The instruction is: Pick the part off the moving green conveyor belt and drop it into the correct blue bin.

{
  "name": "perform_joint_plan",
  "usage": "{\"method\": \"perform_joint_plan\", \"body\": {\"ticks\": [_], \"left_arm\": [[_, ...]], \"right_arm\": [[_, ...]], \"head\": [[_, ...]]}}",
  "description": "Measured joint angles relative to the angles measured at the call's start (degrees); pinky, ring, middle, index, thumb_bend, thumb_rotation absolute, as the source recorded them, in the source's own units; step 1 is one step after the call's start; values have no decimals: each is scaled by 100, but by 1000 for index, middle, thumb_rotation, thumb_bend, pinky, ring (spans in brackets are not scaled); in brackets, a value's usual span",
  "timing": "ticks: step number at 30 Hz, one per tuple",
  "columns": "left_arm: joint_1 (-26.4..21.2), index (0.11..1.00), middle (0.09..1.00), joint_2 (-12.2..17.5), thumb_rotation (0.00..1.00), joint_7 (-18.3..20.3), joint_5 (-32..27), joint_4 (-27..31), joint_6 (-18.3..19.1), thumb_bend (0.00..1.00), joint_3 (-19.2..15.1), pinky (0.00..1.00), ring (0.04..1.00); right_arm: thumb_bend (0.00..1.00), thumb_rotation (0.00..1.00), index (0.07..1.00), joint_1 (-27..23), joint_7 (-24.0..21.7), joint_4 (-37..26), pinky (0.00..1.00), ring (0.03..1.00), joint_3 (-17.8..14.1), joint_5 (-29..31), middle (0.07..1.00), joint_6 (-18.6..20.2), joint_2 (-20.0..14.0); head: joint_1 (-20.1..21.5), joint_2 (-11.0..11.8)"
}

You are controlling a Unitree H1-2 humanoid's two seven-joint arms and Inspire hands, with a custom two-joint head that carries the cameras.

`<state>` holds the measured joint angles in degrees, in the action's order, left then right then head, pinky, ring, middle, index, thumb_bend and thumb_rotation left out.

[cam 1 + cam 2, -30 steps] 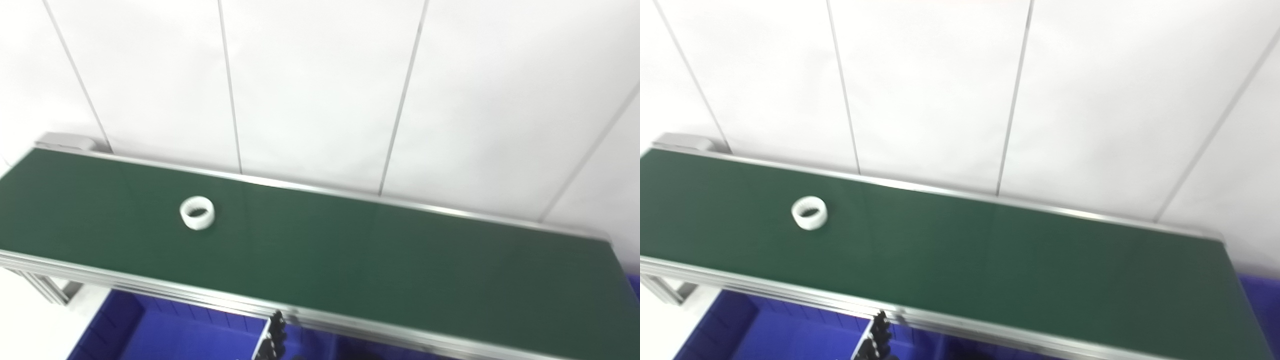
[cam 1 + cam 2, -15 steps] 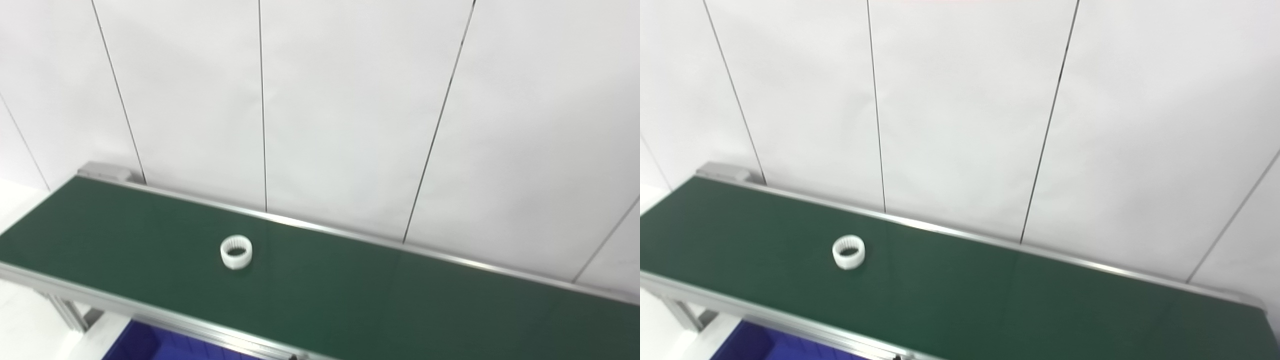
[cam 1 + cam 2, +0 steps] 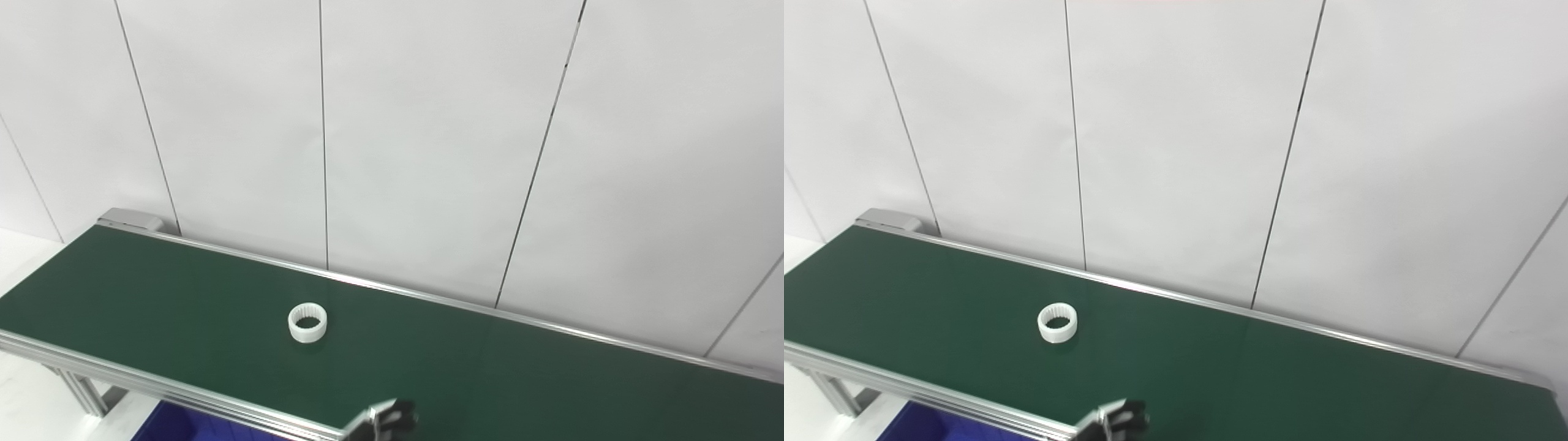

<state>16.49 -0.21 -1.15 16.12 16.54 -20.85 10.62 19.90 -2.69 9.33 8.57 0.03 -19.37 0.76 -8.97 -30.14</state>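
Note:
A white ring-shaped part (image 3: 307, 323) with a ribbed inner wall lies flat on the green conveyor belt (image 3: 520, 380), left of the belt's middle. It is the same white ring (image 3: 1057, 323) in the right eye view. At the bottom edge only the black and silver tips of my left hand (image 3: 384, 420) show over the belt's near rail, to the right of the ring and nearer to me, not touching it. Too little of the hand is in view to say how its fingers stand. My right hand is out of view.
A corner of a blue bin (image 3: 160, 429) shows below the belt's near aluminium rail (image 3: 153, 386) at the bottom left. A white panelled wall (image 3: 429, 153) stands right behind the belt. The belt's left end cap (image 3: 125, 217) is at the far left.
The camera has tilted up, so the bins have mostly left the picture. The ring has ridden a little to the right along the belt. The left hand's tips have come up over the near rail.

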Motion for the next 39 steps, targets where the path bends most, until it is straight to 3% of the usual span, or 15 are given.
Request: {"method": "perform_joint_plan", "body": {"ticks": [5, 6, 9, 13, 19, 23, 29, 37, 39], "left_arm": [[-691, 675, 705, 467, 122, 498, 707, 518, 929, 1000, -227, 584, 709], [-991, 668, 698, 568, 94, 648, 980, 632, 1143, 1000, -256, 573, 705], [-2011, 682, 698, 850, 132, 945, 1683, 778, 1462, 1000, -279, 610, 718], [-3006, 700, 717, 1338, 164, 1214, 2249, 175, 1476, 1000, -130, 650, 729], [-3407, 710, 745, 1814, 169, 1588, 2867, -931, 1616, 1000, 163, 719, 765], [-3734, 703, 741, 1921, 153, 1561, 3043, -1521, 1572, 1000, 349, 738, 766], [-4134, 700, 729, 1981, 142, 1167, 3290, -2870, 1450, 1000, 605, 705, 755], [-4383, 701, 724, 2116, 135, 941, 3543, -3791, 1452, 998, 963, 687, 745], [-4476, 698, 722, 2115, 128, 722, 3569, -4006, 1475, 993, 970, 681, 743]], "right_arm": [[667, 1000, 1000, 50, 8, -221, 908, 959, 42, -107, 1000, 5, 37], [672, 1000, 1000, 58, 7, -267, 910, 960, 63, -134, 1000, 12, 50], [672, 1000, 1000, 82, 4, -507, 909, 956, 124, -145, 1000, 42, 88], [683, 1000, 1000, 168, 6, -610, 897, 951, 148, -159, 1000, 99, 98], [697, 983, 1000, 337, 7, -807, 907, 960, 196, -218, 1000, 339, 114], [687, 983, 1000, 298, 8, -943, 903, 957, 223, -262, 1000, 385, 137], [727, 955, 1000, 407, -2, -949, 899, 952, 271, -229, 1000, 385, 151], [735, 944, 1000, 523, 44, -1122, 901, 943, 311, -279, 1000, 431, 221], [734, 933, 1000, 531, 45, -1119, 906, 947, 317, -271, 1000, 431, 227]], "head": [[123, -343], [123, -344], [193, -431], [229, -475], [299, -563], [351, -529], [439, -502], [492, -449], [492, -440]]}}
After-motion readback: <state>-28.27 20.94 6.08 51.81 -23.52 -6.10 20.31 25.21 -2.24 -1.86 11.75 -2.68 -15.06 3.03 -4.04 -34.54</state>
